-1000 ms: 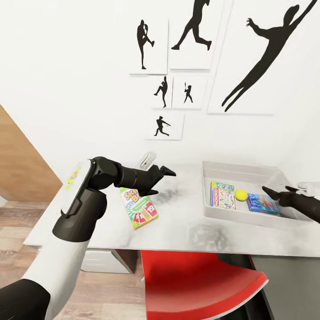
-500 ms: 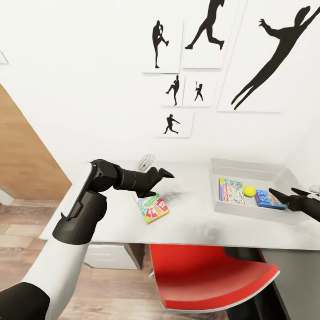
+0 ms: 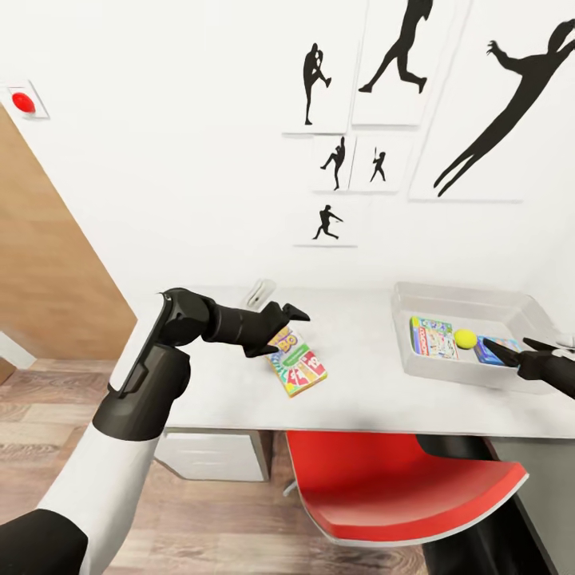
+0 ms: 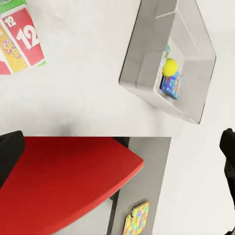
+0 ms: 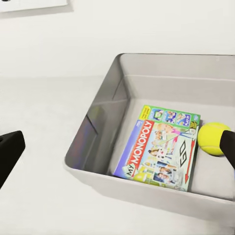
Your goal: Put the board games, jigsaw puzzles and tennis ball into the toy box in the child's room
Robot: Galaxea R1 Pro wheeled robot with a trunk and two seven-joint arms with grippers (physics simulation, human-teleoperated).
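The SKIP-BO game lies flat on the surface, just under your left fingers, which are open and hold nothing. The toy box (Monopoly game, tennis ball and blue game inside) stands by your right fingers, also open.

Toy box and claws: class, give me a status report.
Both claws open, empty. Toy box holds Monopoly game, tennis ball, blue game. Skip-Bo box on table, beneath left claw.

Glossy pale table, smooth grey plastic-looking toy box, wood-plank floor, glossy red chair.
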